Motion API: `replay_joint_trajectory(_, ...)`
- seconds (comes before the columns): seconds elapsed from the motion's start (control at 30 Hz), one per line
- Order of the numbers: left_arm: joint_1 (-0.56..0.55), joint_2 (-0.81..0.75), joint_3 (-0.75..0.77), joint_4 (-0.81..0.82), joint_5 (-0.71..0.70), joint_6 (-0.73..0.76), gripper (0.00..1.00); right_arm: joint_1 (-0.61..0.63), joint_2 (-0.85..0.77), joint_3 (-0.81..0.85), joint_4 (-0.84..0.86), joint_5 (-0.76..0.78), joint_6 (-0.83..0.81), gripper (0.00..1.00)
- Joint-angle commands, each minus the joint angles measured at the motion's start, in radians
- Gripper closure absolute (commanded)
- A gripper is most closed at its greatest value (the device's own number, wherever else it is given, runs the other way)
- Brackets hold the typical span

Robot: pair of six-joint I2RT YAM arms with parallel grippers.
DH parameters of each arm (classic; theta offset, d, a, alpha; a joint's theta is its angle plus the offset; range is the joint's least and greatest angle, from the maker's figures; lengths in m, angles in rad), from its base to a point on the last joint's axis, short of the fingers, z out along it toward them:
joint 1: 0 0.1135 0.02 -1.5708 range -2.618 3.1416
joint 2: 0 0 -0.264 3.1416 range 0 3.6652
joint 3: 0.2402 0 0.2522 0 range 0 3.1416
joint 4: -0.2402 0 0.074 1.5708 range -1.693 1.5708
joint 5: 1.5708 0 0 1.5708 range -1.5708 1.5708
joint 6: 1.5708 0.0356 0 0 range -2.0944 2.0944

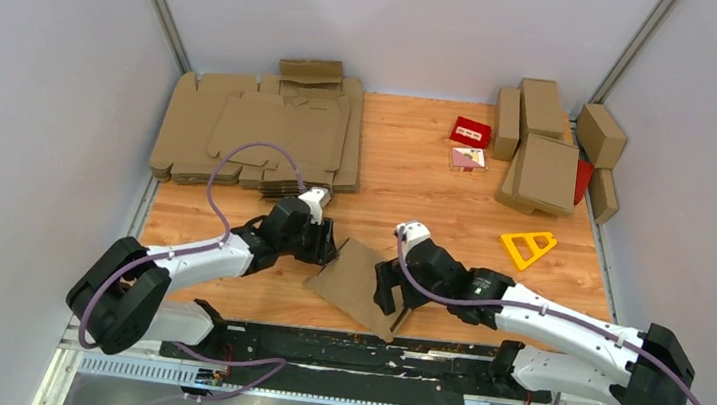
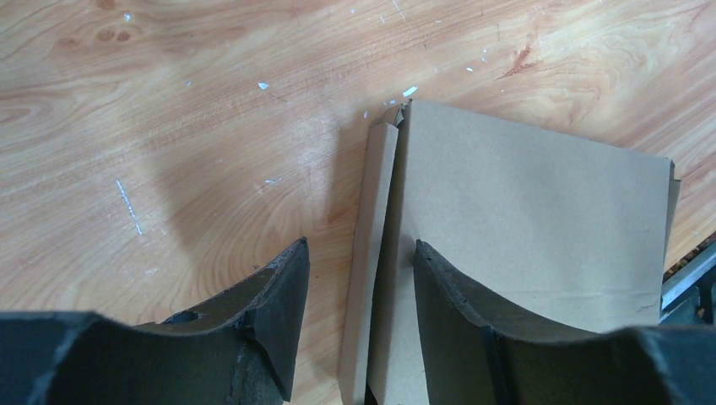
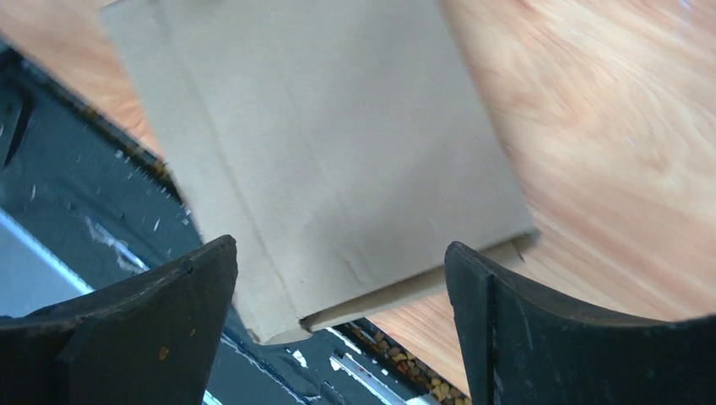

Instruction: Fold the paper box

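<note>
The flat brown corrugated-cardboard paper box (image 1: 358, 285) lies at the wooden table's (image 1: 436, 191) near edge. Its left flap (image 2: 371, 211) is straddled, unclamped, by the part-open left gripper (image 2: 361, 253). The wide-open right gripper (image 3: 342, 253) is poised over its right corner.

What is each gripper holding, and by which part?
Nothing is gripped yet. The left gripper straddles the side flap of the flat brown cardboard box with gaps; the right gripper hangs open above it.

A big pile of flat brown cardboard (image 1: 261, 137) lies back left on the wooden table (image 1: 406, 189). Back right sit folded brown boxes (image 1: 549, 152), with a small red carton (image 1: 471, 131) beside them and a yellow triangle (image 1: 528, 246) nearer
</note>
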Motion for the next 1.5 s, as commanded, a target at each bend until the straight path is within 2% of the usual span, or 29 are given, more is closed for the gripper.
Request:
replay_joint_trajectory(0.0, 0.002, -0.045, -0.019, 0.006, 0.001, -0.008, 0.44, -0.023, -0.063, -0.044, -0.127, 0.141, 0.300, 0.11)
replay_joint_trajectory(0.1, 0.002, -0.068, -0.038, 0.017, 0.011, -0.009, 0.44, -0.023, -0.125, -0.143, -0.050, 0.121, 0.432, 0.22)
replay_joint_trajectory(0.2, 0.002, -0.093, -0.057, 0.022, 0.026, -0.013, 0.44, -0.022, -0.192, -0.242, 0.031, 0.112, 0.548, 0.27)
replay_joint_trajectory(0.33, 0.000, -0.118, -0.089, 0.047, 0.048, -0.020, 0.44, -0.022, -0.243, -0.321, 0.108, 0.119, 0.615, 0.32)
replay_joint_trajectory(0.57, 0.001, -0.109, -0.121, 0.098, 0.117, -0.035, 0.46, -0.022, -0.181, -0.306, 0.140, 0.145, 0.604, 0.51)
replay_joint_trajectory(0.87, 0.000, -0.073, -0.125, 0.193, 0.197, -0.065, 0.58, -0.050, -0.109, -0.251, 0.161, 0.136, 0.478, 0.72)
replay_joint_trajectory(0.93, 0.001, -0.043, -0.120, 0.232, 0.228, -0.075, 0.66, -0.063, -0.089, -0.242, 0.172, 0.118, 0.448, 0.76)
replay_joint_trajectory(1.07, 0.001, -0.006, -0.111, 0.261, 0.242, -0.080, 0.78, -0.080, -0.042, -0.214, 0.185, 0.100, 0.391, 0.78)
replay_joint_trajectory(1.2, 0.001, -0.005, -0.090, 0.229, 0.206, -0.056, 0.79, -0.105, 0.000, -0.186, 0.189, 0.084, 0.329, 0.78)
replay_joint_trajectory(1.3, -0.001, 0.000, -0.056, 0.185, 0.176, -0.023, 0.79, -0.137, 0.033, -0.179, 0.234, 0.004, 0.269, 0.77)
replay_joint_trajectory(1.4, -0.009, 0.020, -0.023, 0.146, 0.130, 0.017, 0.79, -0.167, 0.072, -0.170, 0.270, -0.119, 0.199, 0.65)
replay_joint_trajectory(1.47, -0.011, 0.041, -0.003, 0.125, 0.099, 0.041, 0.79, -0.177, 0.091, -0.147, 0.232, -0.134, 0.148, 0.56)
